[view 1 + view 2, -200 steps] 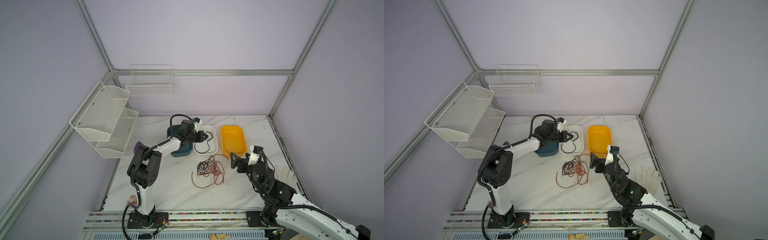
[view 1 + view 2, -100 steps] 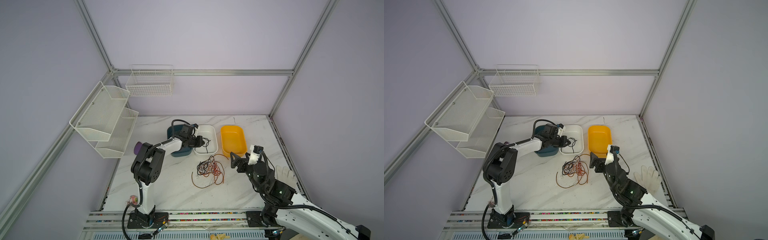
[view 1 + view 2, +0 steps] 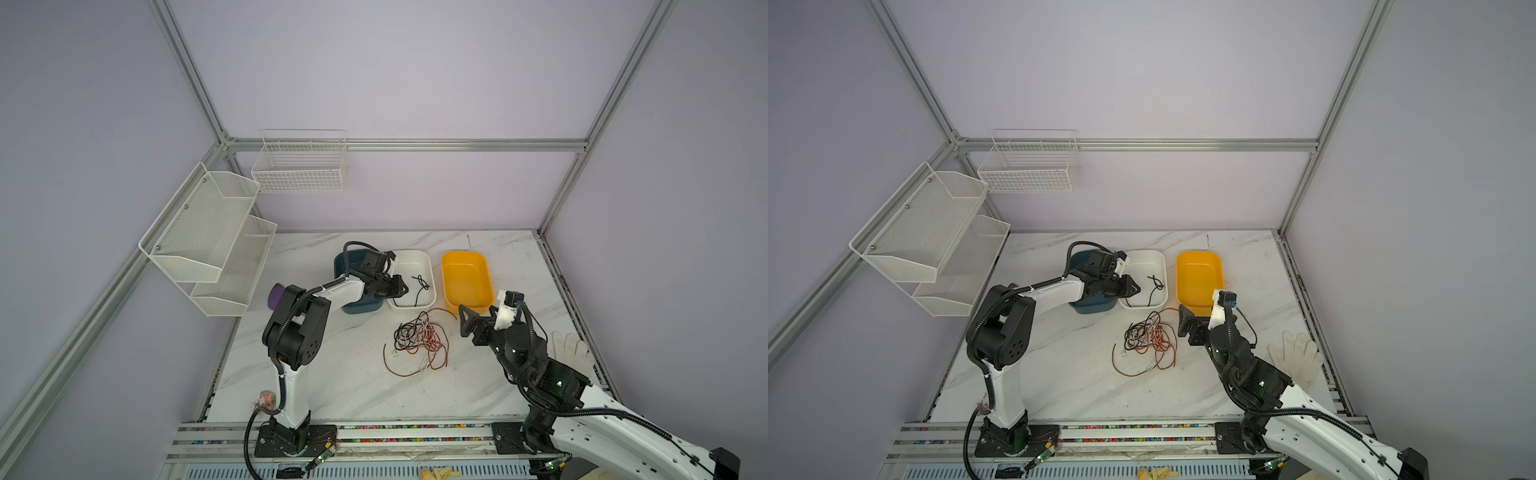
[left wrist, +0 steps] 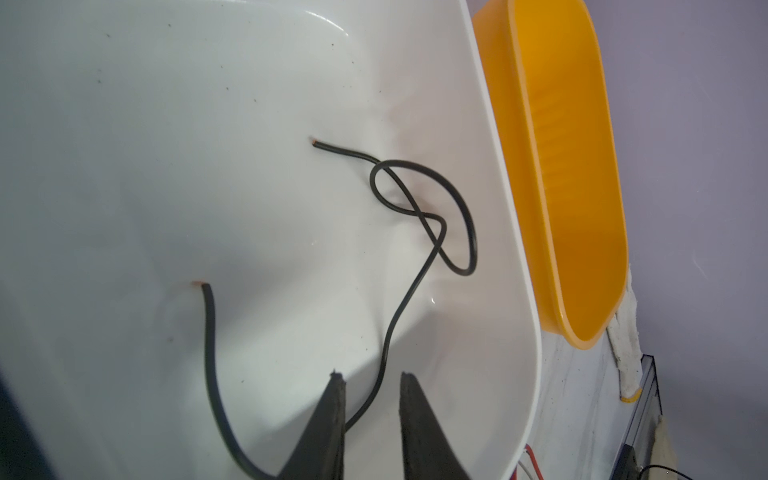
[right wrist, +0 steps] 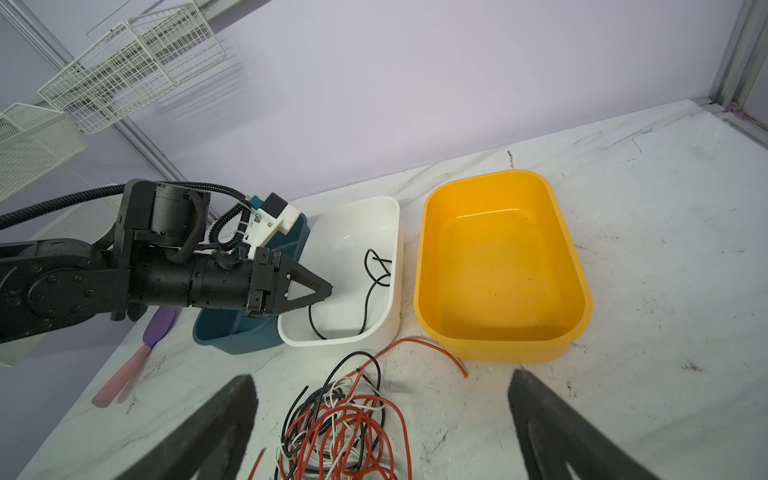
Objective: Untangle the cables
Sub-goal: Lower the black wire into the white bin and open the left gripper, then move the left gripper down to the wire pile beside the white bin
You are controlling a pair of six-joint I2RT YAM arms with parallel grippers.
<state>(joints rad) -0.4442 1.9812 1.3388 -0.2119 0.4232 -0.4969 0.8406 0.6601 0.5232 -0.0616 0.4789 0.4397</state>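
a: what is the room like?
b: lilac walls (image 3: 415, 83) in an aluminium frame (image 3: 407, 144), over a white marbled surface (image 3: 353, 374). read a top view as a clock with 12 at the back wall: a wire basket (image 3: 299, 166) hangs on that wall near 11, and two mesh shelves (image 3: 208, 232) sit on the side wall at 9.
a: where are the cables (image 3: 1148, 336)?
b: most lie in a tangle (image 3: 417, 338) of black, white and orange-red wire near the middle of the surface. one black cable (image 4: 415, 208) lies apart, loosely looped inside the white tub (image 3: 411, 252) at the tangle's 12. a dark blue tub (image 3: 361, 307) sits right beside that tub, at 11; a yellow tub (image 3: 463, 254) is at 1.
a: and the hands?
b: the left hand (image 4: 371, 376) reaches in from 9 over the white tub, jaws a narrow gap apart; the black cable passes by them, not pinched. the right hand (image 5: 382, 374) hovers at the tangle's 3, jaws spread wide, gripping nothing.
a: anything else?
b: a white glove (image 3: 571, 349) lies at the surface's 3 o'clock edge.
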